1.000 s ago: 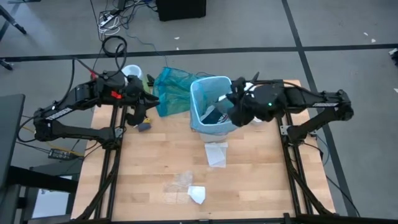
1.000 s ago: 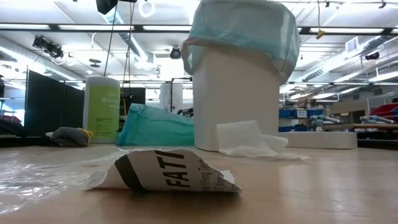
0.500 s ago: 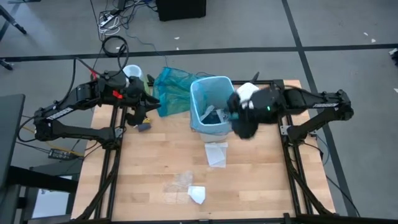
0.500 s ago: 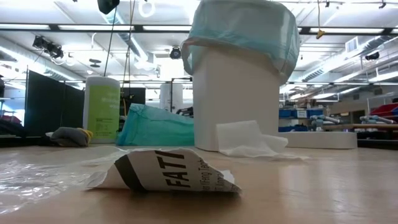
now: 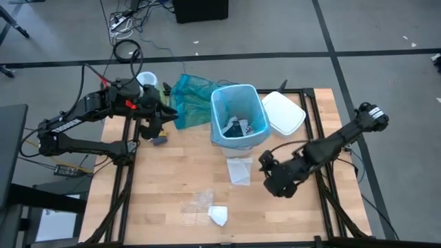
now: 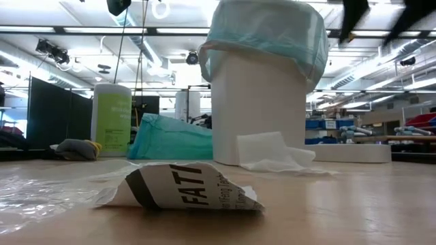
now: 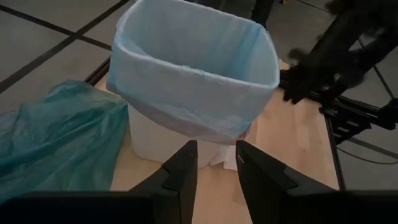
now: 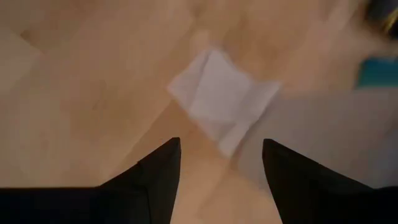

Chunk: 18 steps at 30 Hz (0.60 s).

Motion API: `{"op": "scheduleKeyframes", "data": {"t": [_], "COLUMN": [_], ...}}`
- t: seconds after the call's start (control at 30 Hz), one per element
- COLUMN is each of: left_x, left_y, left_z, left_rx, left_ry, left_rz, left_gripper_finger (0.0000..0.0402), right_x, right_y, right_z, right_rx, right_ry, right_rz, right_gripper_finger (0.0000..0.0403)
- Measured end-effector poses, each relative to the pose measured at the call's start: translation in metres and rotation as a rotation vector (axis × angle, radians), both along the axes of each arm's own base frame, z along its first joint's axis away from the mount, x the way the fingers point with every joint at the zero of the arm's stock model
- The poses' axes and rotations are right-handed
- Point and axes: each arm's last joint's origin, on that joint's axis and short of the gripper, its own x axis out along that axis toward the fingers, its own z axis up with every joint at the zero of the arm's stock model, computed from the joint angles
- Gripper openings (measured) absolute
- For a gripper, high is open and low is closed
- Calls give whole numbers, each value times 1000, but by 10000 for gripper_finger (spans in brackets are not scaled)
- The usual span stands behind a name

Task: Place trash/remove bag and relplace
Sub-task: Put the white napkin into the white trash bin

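The dark left arm reached in from the counter's left side, elbow bent, its wrist at the far left corner. Its left pincer (image 5: 160, 131) stood with its two dark fingers (image 7: 182, 175) parted by a narrow gap, holding nothing. The dark right arm stretched from the right edge toward the counter's middle, wrist angled downward. Its right pincer (image 5: 270, 178) hung above the counter, fingers (image 8: 160, 174) spread wide and empty.
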Motion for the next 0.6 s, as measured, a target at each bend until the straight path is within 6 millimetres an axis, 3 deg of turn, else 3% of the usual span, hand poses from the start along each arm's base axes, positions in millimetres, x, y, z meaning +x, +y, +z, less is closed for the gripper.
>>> {"op": "scheduleKeyframes", "data": {"t": [0.1,0.23,0.37,0.6], "left_x": [0,0,0,-1], "left_y": [0,0,0,0], "left_z": [0,-1,-1,-2], "left_rx": [-1,-1,-1,-4], "left_ry": [5,6,7,26], "left_rz": [1,2,2,7], "left_gripper_finger": [119,119,119,119], "right_x": [-2,0,11,45], "right_y": [2,-2,-5,-11], "right_z": [-38,-70,-89,-115], "right_rx": [70,190,213,132], "right_ry": [-22,-123,-179,-127], "right_rz": [-84,-157,-190,-219], "right_gripper_finger": [213,213,213,213]}}
